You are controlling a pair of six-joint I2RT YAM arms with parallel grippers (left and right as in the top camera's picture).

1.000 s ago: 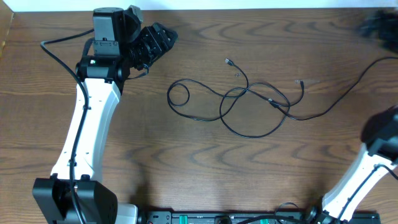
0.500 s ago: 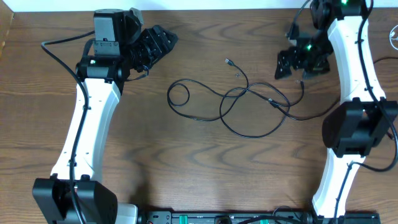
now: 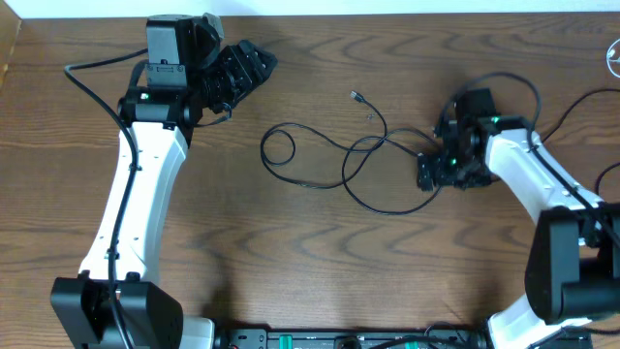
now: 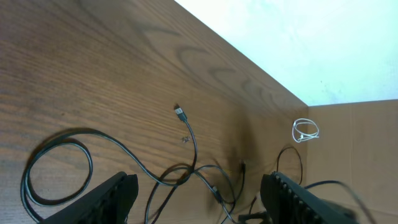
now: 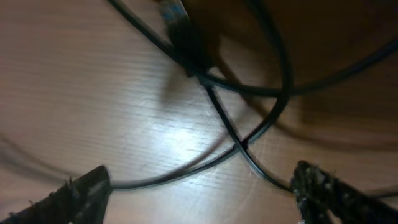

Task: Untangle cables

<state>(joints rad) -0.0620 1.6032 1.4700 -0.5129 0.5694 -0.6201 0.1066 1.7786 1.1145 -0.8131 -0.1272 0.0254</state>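
Observation:
The thin black cables (image 3: 387,145) lie tangled on the wooden table, with a round loop (image 3: 278,148) at the left and a silver plug end (image 3: 355,95) at the top. A tiny whitish piece (image 3: 369,114) lies by that plug. My right gripper (image 3: 433,173) is low over the right side of the tangle. In the right wrist view it (image 5: 202,193) is open, with crossed cords (image 5: 239,144) between its fingers. My left gripper (image 3: 244,66) is open and empty, up left of the cables. In the left wrist view it (image 4: 205,199) looks over the cables (image 4: 193,171).
A small white coiled cord (image 3: 612,58) lies at the far right edge of the table; it also shows in the left wrist view (image 4: 305,129). A thicker black wire (image 3: 581,102) runs off to the right. The table's back edge meets a white wall.
My right arm has swung in from the far right and come down onto the right side of the cable tangle. The left arm and the cables have not moved.

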